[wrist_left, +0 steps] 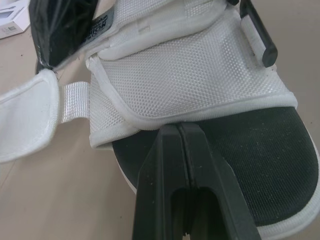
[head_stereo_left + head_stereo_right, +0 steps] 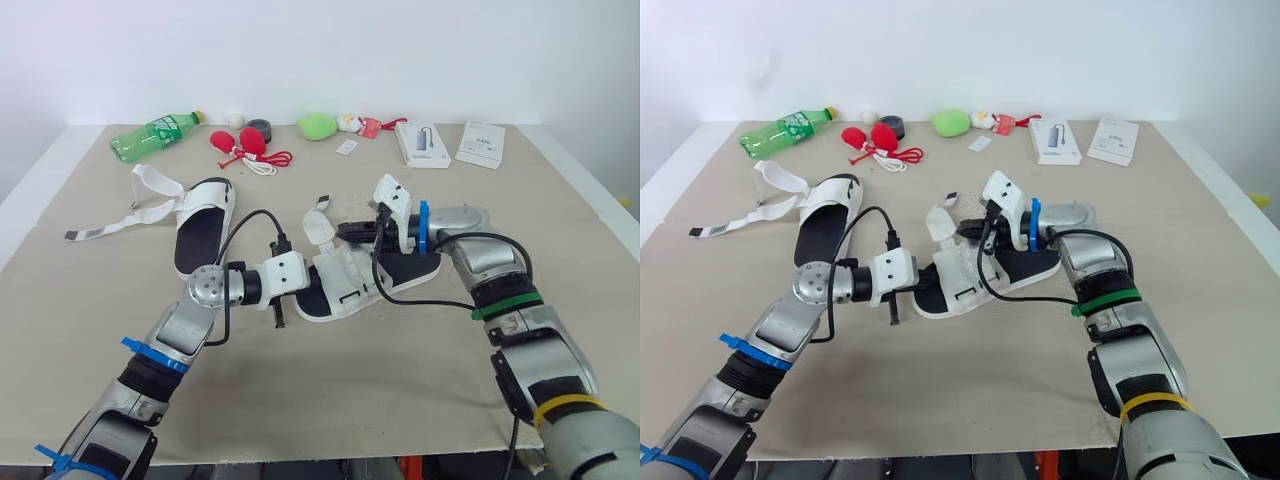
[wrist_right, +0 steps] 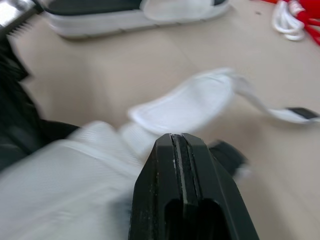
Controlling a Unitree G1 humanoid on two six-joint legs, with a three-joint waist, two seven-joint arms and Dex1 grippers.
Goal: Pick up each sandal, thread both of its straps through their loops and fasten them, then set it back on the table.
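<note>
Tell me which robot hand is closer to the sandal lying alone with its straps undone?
Left. The left jaws sit at the near end of the middle sandal, close to the lone sandal; the right jaws are at the middle one's straps, farther off.

Wall (image 2: 320, 50): plain white, 12 o'clock.
Table (image 2: 350, 390): beige mat cover, white edge at 9 and 3 o'clock.
Light: even, soft.

Both forearms inward toward each other; left pincer (image 1: 179, 129) and right pincer (image 3: 177, 137) fully closed.
</note>
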